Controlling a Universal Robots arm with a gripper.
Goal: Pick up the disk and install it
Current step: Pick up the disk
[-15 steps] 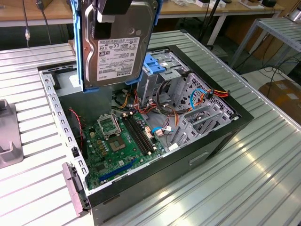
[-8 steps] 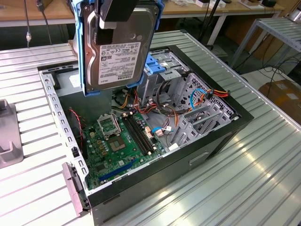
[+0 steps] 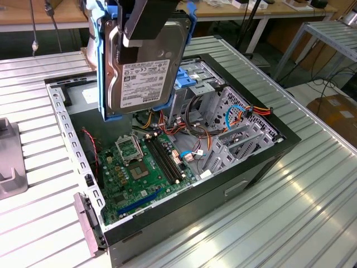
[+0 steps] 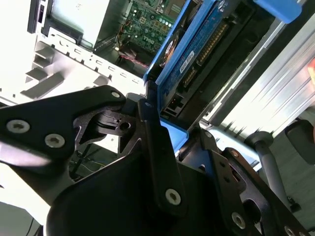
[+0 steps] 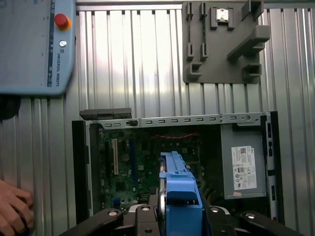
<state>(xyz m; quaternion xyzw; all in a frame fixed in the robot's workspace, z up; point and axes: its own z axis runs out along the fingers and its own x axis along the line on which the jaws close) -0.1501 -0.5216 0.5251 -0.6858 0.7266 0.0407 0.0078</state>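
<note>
We see the disk [image 3: 148,72] upright in the air above the open computer case [image 3: 251,167], with the pincer [image 3: 139,30] pinching its upper edge. Pick-up looks done, so installing is the step in hand. In the exterior view the drive cage [image 3: 192,84] sits at 3 o'clock of the disk and the motherboard [image 3: 139,162] at 6. We judge the blue rails [image 3: 101,67] must line up with that cage. Cables [image 3: 201,111] hide the bay's mouth, and the arm is cut off.
</note>
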